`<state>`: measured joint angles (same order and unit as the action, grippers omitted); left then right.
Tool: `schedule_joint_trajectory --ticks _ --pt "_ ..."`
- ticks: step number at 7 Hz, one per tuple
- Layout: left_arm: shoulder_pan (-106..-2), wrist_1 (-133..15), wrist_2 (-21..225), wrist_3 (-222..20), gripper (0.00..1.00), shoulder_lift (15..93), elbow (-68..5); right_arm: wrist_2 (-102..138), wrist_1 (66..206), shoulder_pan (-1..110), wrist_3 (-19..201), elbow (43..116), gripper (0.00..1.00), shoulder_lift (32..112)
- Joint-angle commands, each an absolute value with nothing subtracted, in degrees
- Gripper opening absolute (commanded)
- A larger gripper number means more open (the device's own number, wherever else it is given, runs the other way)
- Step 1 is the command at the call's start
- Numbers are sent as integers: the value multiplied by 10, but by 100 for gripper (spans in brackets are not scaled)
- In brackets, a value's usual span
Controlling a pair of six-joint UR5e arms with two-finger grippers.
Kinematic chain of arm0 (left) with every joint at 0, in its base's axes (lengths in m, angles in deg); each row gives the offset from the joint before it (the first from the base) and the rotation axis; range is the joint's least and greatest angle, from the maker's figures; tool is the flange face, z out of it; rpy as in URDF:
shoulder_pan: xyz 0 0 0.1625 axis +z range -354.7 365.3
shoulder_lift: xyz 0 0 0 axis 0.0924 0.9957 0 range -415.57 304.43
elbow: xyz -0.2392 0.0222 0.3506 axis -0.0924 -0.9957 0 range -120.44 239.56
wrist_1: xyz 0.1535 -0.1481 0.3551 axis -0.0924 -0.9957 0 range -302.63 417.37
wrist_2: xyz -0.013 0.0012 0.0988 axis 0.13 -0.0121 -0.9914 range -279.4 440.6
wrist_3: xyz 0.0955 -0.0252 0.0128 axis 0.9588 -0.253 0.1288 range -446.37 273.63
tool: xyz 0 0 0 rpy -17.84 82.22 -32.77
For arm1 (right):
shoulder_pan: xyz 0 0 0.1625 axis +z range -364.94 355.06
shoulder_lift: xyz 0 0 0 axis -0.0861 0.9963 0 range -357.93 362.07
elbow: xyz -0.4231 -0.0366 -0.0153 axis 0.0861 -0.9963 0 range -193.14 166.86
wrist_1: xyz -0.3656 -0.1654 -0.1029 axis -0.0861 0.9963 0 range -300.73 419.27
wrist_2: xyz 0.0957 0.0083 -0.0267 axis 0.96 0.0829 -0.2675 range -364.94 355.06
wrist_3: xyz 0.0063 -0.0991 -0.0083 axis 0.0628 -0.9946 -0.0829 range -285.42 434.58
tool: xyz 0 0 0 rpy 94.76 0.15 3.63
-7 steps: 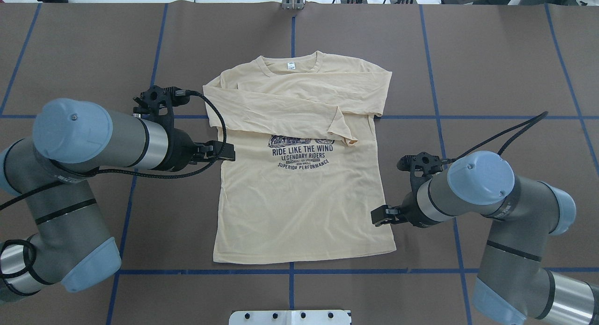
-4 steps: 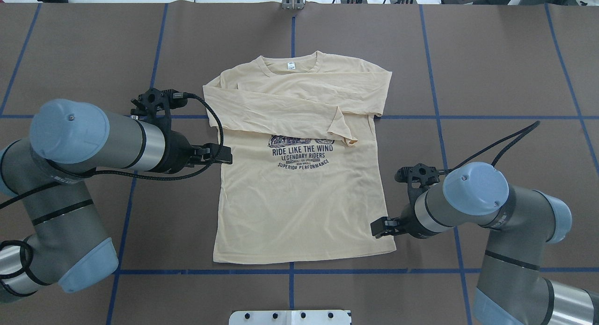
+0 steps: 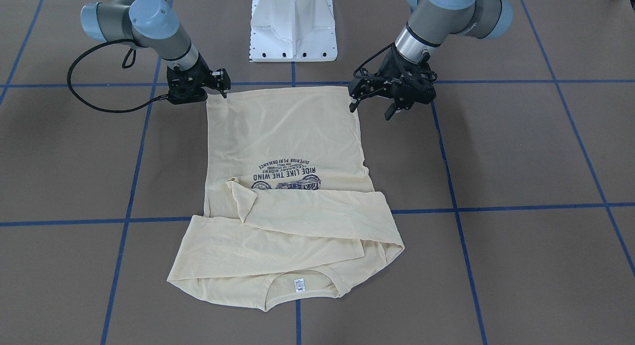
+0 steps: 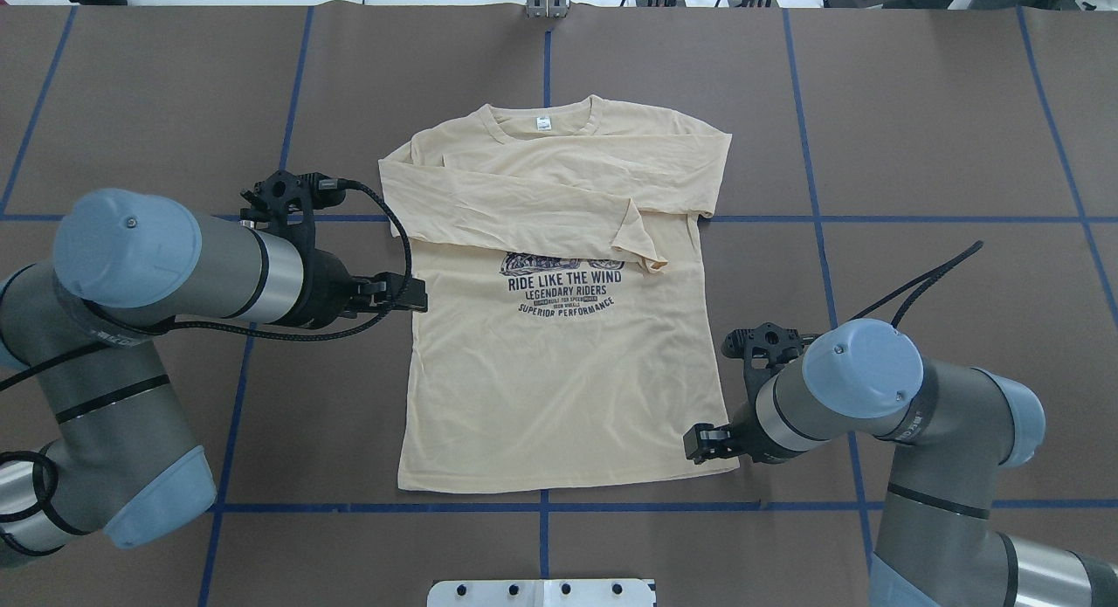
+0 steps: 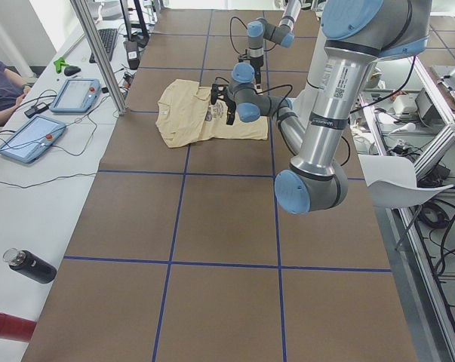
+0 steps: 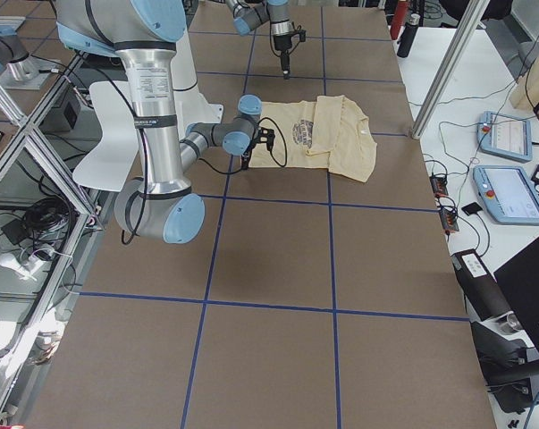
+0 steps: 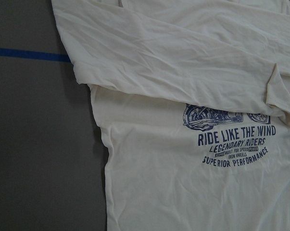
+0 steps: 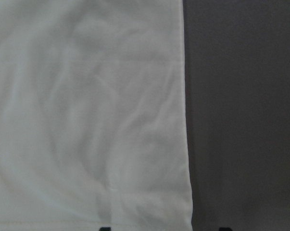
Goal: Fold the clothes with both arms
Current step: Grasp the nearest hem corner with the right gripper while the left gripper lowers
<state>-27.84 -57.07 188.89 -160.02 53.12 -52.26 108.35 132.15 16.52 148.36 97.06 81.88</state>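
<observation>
Two spread, empty: left pincer (image 3: 370, 110) beside T-shirt (image 3: 287, 136) edge, right pincer (image 4: 699, 443) over hem corner.

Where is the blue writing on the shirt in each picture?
Front-facing: blue writing in the middle, upside down.
Overhead: blue writing at centre.
Exterior left: tiny, near the top.
Exterior right: tiny, near the top.
Left wrist: right half.
Right wrist: not in it.
Landmark: the folded sleeve beside it.
</observation>
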Motion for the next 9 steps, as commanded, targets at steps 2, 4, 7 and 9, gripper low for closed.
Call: schedule_joint_trajectory --ticks 2,4,7,9 --pt "-278 -571 1889 -1601 100 531 -523 1086 1323 162 1484 967 66 817" --pt "-277 -571 1889 -1601 100 531 -522 1086 1326 162 1484 965 56 819" --pt "-277 -571 1890 -1601 100 531 -522 1099 1325 165 1483 968 0 821" --pt "-276 -571 1890 -1603 100 531 -521 1099 1324 168 1484 975 0 821"
